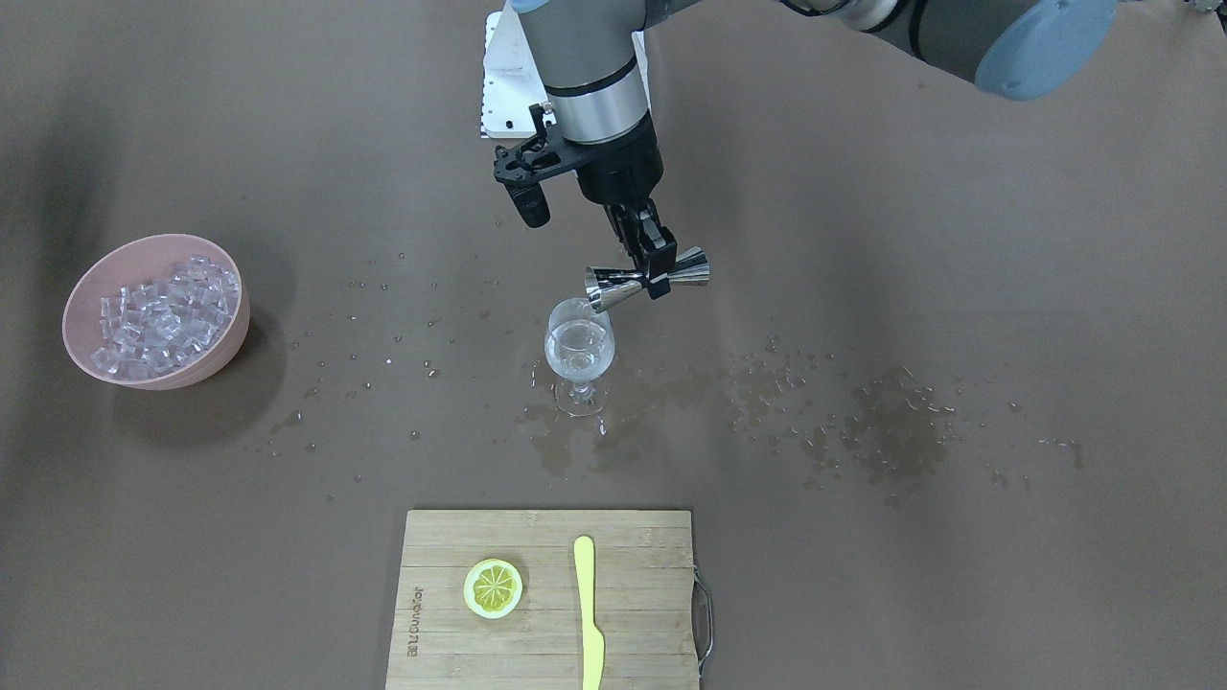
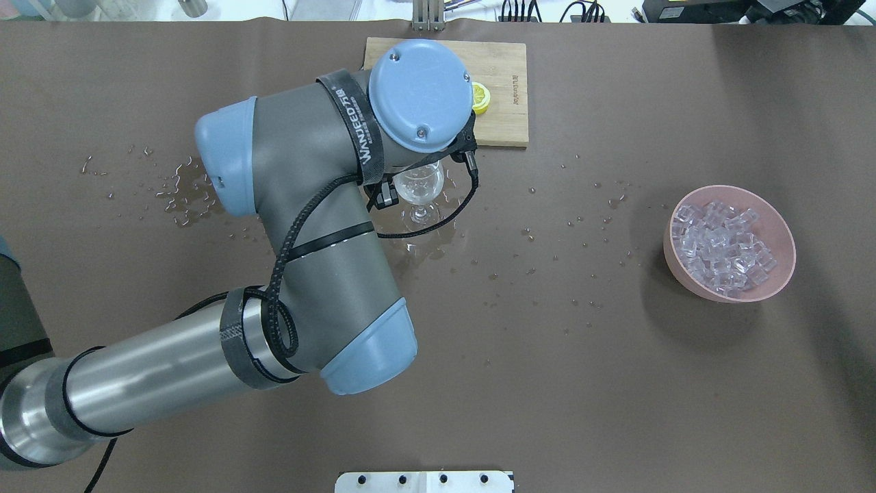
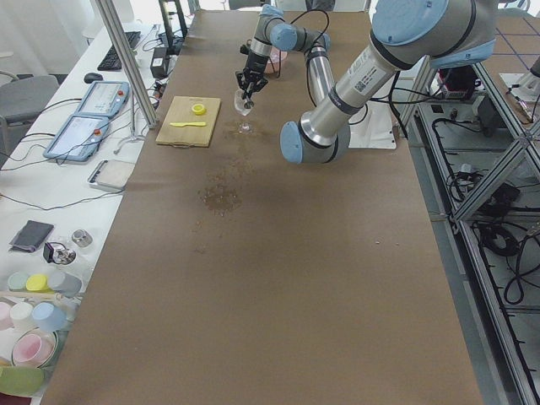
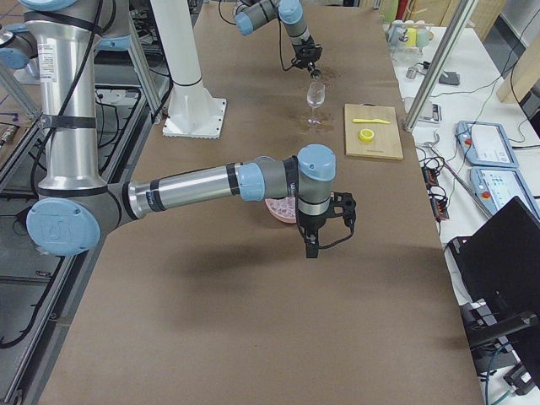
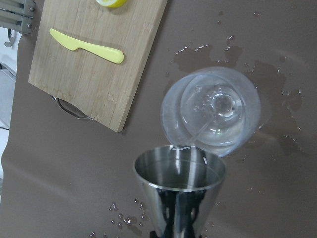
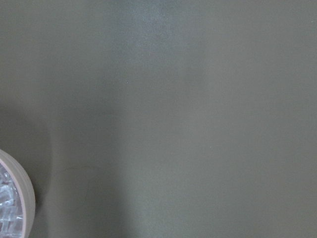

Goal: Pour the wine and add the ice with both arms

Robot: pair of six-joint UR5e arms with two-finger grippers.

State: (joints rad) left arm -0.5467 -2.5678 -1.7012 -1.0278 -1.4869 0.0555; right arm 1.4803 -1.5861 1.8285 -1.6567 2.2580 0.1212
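Jaws of the right gripper (image 4: 310, 251) — tiny, indistinct; bowl (image 6: 28, 191) half off-frame.

Front-facing and overhead views look steeply down from opposite sides, sharing the clear stemmed glass (image 1: 579, 350) at mid-frame; the left wrist camera peers closely into it.

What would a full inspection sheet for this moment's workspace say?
Surface: brown table, wet patches and droplets.
Job's things: jigger tipped over wine glass, thin wine stream running in; ice heaped in pink bowl.
Clutter: cutting board with lemon slice and yellow knife.
End effectors: left end effector shut on jigger; right end effector near the bowl, state unclear.
Cables: black cable strapped along left arm.
Surroundings: side bench with tablets and cups.
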